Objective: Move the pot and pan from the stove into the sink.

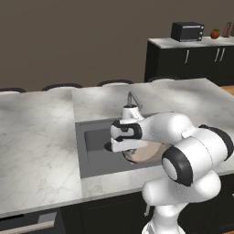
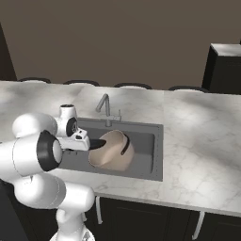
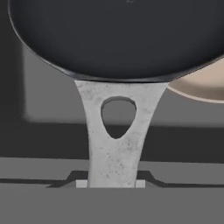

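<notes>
A faucet point(image 2: 104, 106) stands behind the sink point(image 2: 153, 155); the pot point(image 2: 112, 151) lies inside. The claw point(image 3: 112, 183) grips the pan point(image 3: 118, 37) above it.

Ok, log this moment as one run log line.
stage: pan transfer | pot: in sink | pan: handle gripped, held over sink | gripper: jaws shut on pan

White arm bent low and forward, hand point(image 2: 90, 144) level, fingers closed tight

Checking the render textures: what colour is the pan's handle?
Speckled pale grey, on the black pan; its handle shows best in the hand view.
</notes>
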